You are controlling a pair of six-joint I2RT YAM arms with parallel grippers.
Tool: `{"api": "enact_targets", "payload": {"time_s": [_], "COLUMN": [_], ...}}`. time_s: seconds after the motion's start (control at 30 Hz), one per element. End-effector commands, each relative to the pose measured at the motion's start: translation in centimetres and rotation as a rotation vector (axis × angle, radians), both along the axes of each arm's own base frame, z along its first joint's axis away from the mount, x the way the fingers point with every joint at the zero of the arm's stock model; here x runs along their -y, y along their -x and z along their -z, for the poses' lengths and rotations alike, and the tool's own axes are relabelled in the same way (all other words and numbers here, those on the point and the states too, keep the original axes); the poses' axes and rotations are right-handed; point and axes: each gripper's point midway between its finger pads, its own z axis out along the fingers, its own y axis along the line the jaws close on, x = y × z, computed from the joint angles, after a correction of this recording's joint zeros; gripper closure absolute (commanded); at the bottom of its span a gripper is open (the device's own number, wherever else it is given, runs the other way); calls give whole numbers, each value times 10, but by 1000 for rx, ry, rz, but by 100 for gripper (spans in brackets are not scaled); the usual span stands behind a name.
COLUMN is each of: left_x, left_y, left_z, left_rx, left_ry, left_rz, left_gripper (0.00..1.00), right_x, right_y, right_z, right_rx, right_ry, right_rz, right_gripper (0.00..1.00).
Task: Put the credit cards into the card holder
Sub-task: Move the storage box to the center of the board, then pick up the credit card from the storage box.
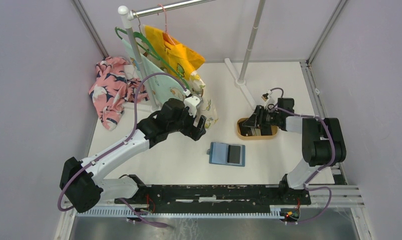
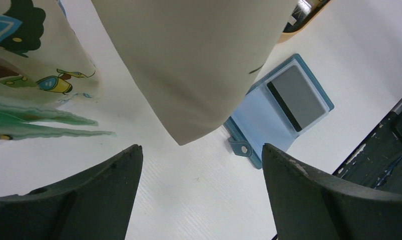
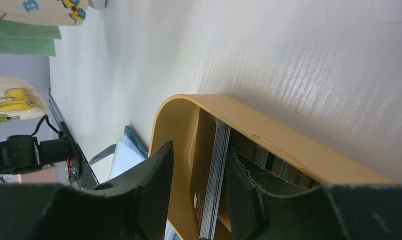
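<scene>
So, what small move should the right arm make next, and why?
Probably close the right gripper on the credit cards and lift. Its fingers straddle the stack, which stands on edge in the tan tray, and a gap shows on one side, so the stack seems not gripped yet. The blue card holder lies open nearby, ready to receive one.

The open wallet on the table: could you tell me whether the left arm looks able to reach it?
Probably yes: the left tool hangs open just beside the wallet, with only bare table between them in the top view.
</scene>
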Motion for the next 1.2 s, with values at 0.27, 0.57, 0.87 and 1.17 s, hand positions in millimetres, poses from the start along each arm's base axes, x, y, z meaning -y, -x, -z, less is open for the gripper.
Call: {"api": "enact_targets", "payload": {"time_s": [0.27, 0.57, 0.87, 1.17], "left_x": [6, 6, 6, 7], "left_y": [-7, -7, -7, -6], "left_z": [-17, -16, -16, -17], "left_rx": [53, 51, 50, 50], "left_ry": [14, 13, 14, 16], "left_rz": [37, 38, 38, 41], "left_gripper": [6, 6, 6, 6], "right_x": [-12, -10, 2, 13], "right_y": [3, 0, -1, -1], "right_z": [3, -16, -27, -32], "right_rx": [34, 84, 82, 75], "right_ry": [83, 89, 25, -29], "right_rz": [-155, -188, -155, -114], "right_gripper": [54, 55, 57, 58]}}
